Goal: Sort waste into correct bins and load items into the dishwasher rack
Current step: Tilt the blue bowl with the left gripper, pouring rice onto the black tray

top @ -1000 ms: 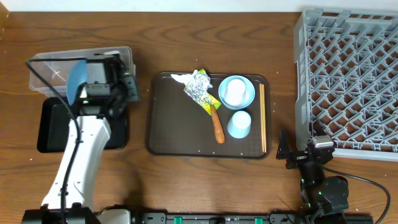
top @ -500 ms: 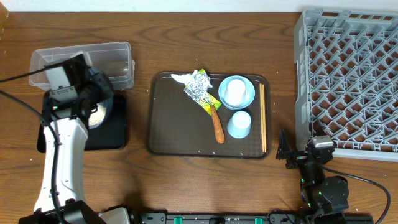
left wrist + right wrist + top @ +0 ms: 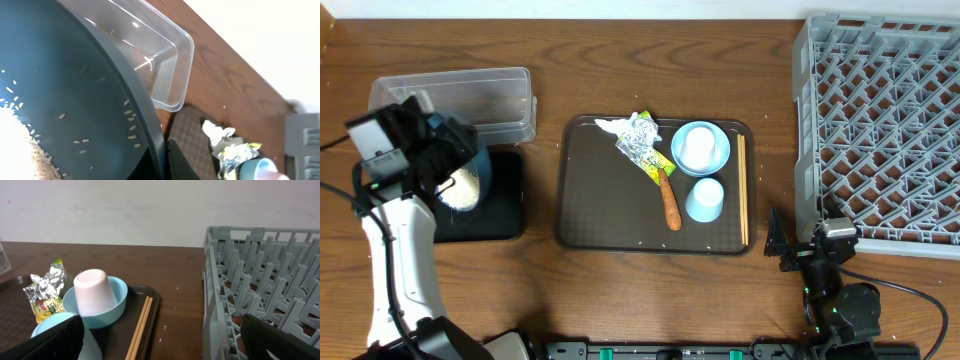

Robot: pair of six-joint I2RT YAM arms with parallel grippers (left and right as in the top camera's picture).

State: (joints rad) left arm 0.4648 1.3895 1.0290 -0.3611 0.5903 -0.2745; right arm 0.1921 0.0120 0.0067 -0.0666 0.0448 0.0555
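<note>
Right arm: the right gripper (image 3: 776, 247) sits at the near right of the bench, jaws spread wide and holding nothing.
Left arm: the left gripper (image 3: 448, 155) has its jaws clamped tight on the rim of the big blue bowl (image 3: 65, 65), which is tipped steeply over the black tray (image 3: 505, 215) at the left.
Rice: a heap of rice (image 3: 460, 188) lies in the low side of the bowl, with stray grains on its wall. It is loose and light, so it will likely slide in clumps and some may cling.
Bowl handling: it looks rigid, smooth and heavy for a rim pinch, so it could swivel in the jaws. The rim is the only thin place to grip.
Brown tray (image 3: 600, 210): mid-bench, it holds the wooden spoon (image 3: 670, 208), the wrapper (image 3: 658, 163) and the foil (image 3: 640, 137). The spoon looks firm and is best pinched across its middle. The foil and wrapper crush, so take their bulk.
Cups: a pale cup (image 3: 705, 199) stands nearer. A white cup (image 3: 94, 292) sits upside down in the small bowl (image 3: 719, 152). All look hard and slick, so grip across a wall.
Chopsticks (image 3: 742, 190): thin, lying flat at the tray's right edge, awkward to lift; take them mid-length.
Clear tub (image 3: 490, 100): just beyond the black tray.
Rack (image 3: 880, 130): far right.
</note>
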